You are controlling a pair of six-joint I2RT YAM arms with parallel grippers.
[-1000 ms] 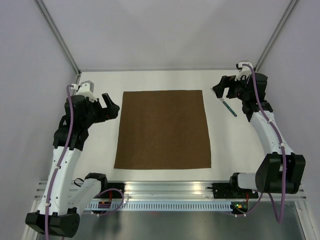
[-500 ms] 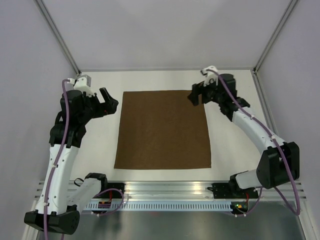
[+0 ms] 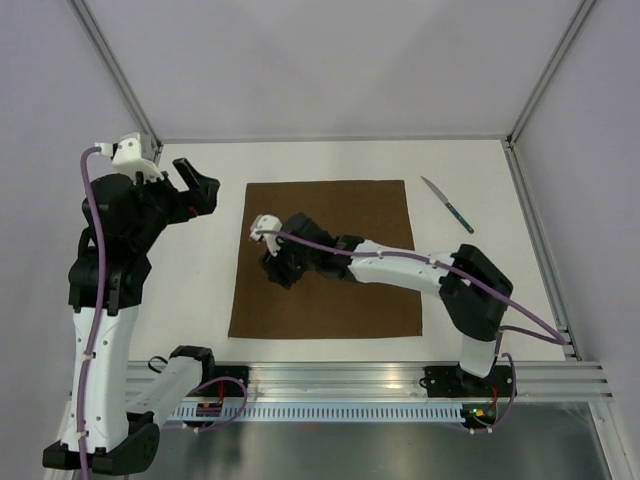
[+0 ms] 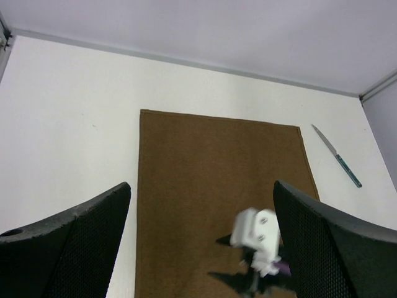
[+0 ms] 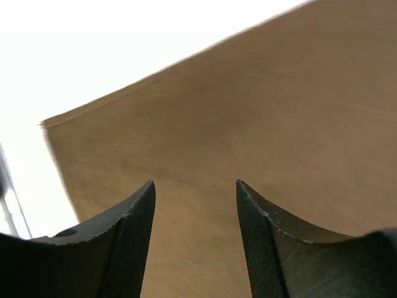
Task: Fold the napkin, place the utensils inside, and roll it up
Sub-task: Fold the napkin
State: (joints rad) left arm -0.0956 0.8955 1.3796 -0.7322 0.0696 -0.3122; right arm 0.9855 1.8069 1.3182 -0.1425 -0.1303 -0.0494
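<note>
The dark-brown napkin (image 3: 350, 300) lies flat and unfolded in the middle of the table. One utensil, a knife (image 3: 447, 204) with a teal handle and a whitish blade, lies on the table right of the napkin's far right corner. No other utensil shows. My right arm reaches across the napkin, and my right gripper (image 3: 280, 272) is open and empty, low over its left part. The right wrist view shows the open right gripper (image 5: 195, 182) over the cloth (image 5: 260, 105). My left gripper (image 3: 200, 185) is open and empty, raised left of the napkin. The left wrist view shows the left gripper (image 4: 201, 184), the napkin (image 4: 198, 155) and the knife (image 4: 337, 156).
The white table (image 3: 200, 290) is walled at the back and sides by pale panels with metal posts (image 3: 120, 75). A metal rail (image 3: 340, 385) with the arm bases runs along the near edge. My right arm's forearm (image 3: 400, 268) lies across the napkin.
My right gripper has swung from beside the knife at the far right, leftward and nearer, to the napkin's left part. My left arm has risen.
</note>
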